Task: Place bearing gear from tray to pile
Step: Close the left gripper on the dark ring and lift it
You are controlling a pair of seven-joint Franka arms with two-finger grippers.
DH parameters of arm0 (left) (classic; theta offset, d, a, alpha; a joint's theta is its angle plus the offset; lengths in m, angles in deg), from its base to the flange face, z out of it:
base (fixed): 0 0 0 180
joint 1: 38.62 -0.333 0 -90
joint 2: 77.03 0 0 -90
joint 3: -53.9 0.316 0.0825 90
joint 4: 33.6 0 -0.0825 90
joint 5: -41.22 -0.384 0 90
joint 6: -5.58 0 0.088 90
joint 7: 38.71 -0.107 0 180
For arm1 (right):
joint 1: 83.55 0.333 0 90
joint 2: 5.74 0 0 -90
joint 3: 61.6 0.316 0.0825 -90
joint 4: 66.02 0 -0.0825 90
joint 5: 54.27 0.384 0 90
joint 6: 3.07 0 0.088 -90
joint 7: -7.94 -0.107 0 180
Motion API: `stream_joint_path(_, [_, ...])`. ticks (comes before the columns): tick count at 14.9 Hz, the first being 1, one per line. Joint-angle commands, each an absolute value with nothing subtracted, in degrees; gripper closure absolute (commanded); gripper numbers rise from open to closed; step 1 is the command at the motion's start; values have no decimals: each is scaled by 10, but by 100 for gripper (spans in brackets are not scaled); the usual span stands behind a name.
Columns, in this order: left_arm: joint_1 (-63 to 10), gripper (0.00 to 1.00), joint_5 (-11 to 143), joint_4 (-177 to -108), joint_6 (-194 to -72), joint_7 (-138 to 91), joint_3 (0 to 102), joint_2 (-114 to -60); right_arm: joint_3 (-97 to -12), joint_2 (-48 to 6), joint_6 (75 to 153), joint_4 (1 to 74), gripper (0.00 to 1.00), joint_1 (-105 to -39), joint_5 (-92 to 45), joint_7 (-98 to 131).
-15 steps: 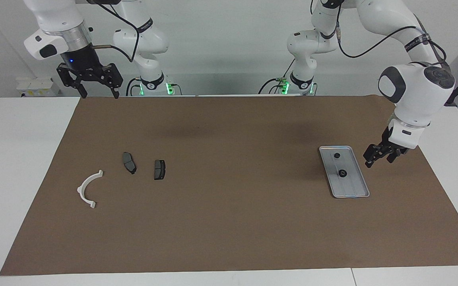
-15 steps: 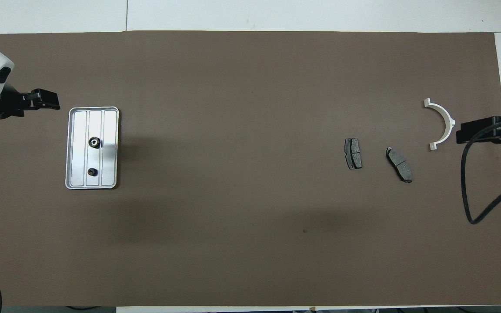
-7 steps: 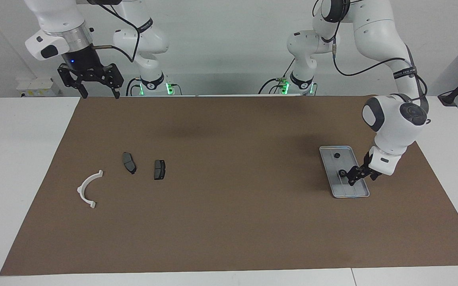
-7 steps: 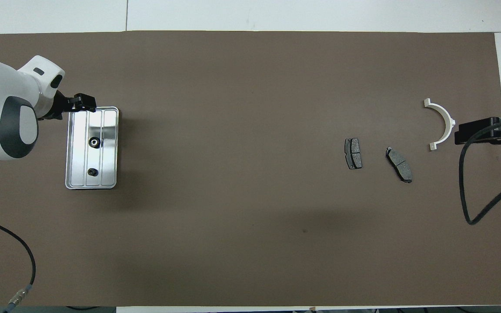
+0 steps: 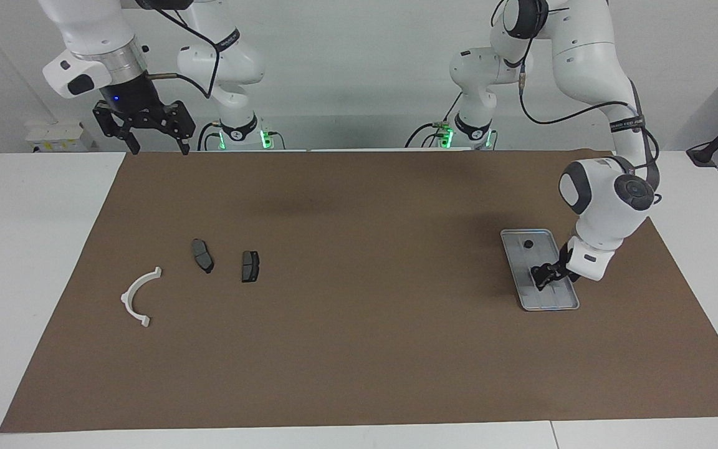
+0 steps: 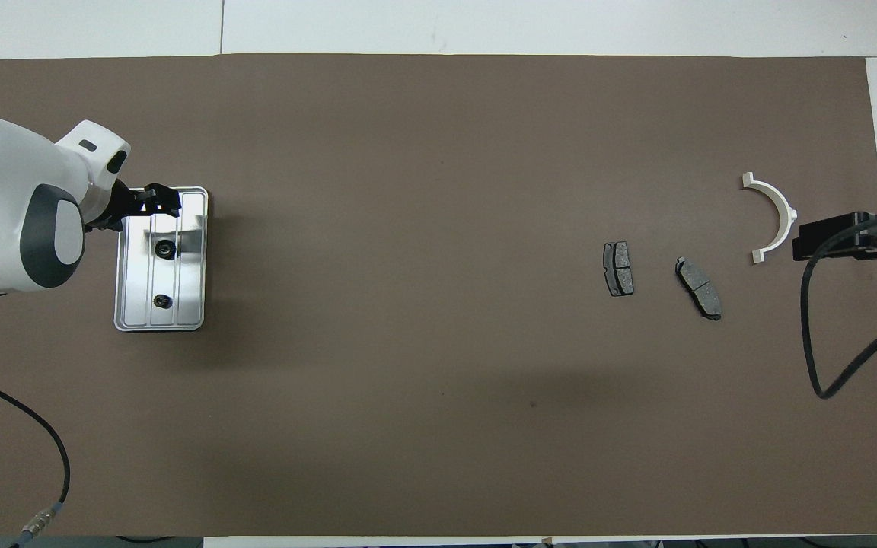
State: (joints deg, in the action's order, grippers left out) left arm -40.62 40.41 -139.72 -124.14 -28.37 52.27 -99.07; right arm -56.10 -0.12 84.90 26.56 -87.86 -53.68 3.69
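The silver ribbed tray (image 5: 560, 301) lies toward the left arm's end of the table and also shows in the overhead view (image 6: 190, 283). Two small black bearing gears lie in it: one nearer to the robots (image 5: 528, 244) (image 6: 162, 301), one farther (image 6: 165, 248). My left gripper (image 5: 543, 276) is low over the tray at the farther gear and partly covers it in the facing view; it also shows from overhead (image 6: 161, 199). The pile is a white half-ring bracket (image 5: 127, 298) (image 6: 787, 213) and two dark brake pads (image 5: 202, 255) (image 5: 250, 266). My right gripper (image 5: 158, 149) waits open, raised.
A brown mat (image 5: 359, 349) covers most of the white table. The right gripper's body (image 6: 842, 236) and a black cable (image 6: 815, 320) show beside the bracket in the overhead view. The brake pads (image 6: 618, 268) (image 6: 699, 287) lie nearer to the robots than the bracket.
My left gripper has moved from beside the tray to over it and come down to the farther gear. The right arm has hardly moved.
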Motion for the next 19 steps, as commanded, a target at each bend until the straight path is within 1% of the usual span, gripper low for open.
stream_joint_path(1, [-399, 1, 410, -1437, -1245, -268, 526, -967, -558, 14, 851, 283, 0, -882, -535, 36])
stream_joint_path(5, [-394, 3, 410, -1449, -1238, -261, 526, -960, -553, 13, 864, 282, 0, -875, -533, 30])
stream_joint_path(8, [-394, 12, 410, -1450, -1224, -261, 526, -959, -553, 17, 864, 291, 0, -869, -530, 10])
stream_joint_path(9, [-394, 17, 410, -1450, -1223, -261, 526, -959, -552, 17, 865, 291, 0, -869, -529, 6])
stream_joint_path(11, [-394, 33, 410, -1450, -1220, -261, 526, -959, -552, 17, 866, 291, 0, -858, -529, -8])
stream_joint_path(13, [-395, 56, 410, -1449, -1214, -261, 526, -958, -552, 17, 866, 292, 0, -857, -529, -17])
stream_joint_path(14, [-395, 63, 410, -1449, -1214, -261, 526, -958, -552, 17, 866, 292, 0, -857, -529, -17])
stream_joint_path(16, [-395, 90, 410, -1445, -1212, -261, 526, -958, -552, 17, 867, 294, 0, -857, -529, -17])
stream_joint_path(17, [-395, 99, 410, -1443, -1213, -258, 526, -959, -552, 17, 866, 295, 0, -857, -529, -17])
stream_joint_path(19, [-395, 100, 411, -1440, -1209, -244, 526, -959, -552, 17, 865, 296, 0, -856, -529, -18])
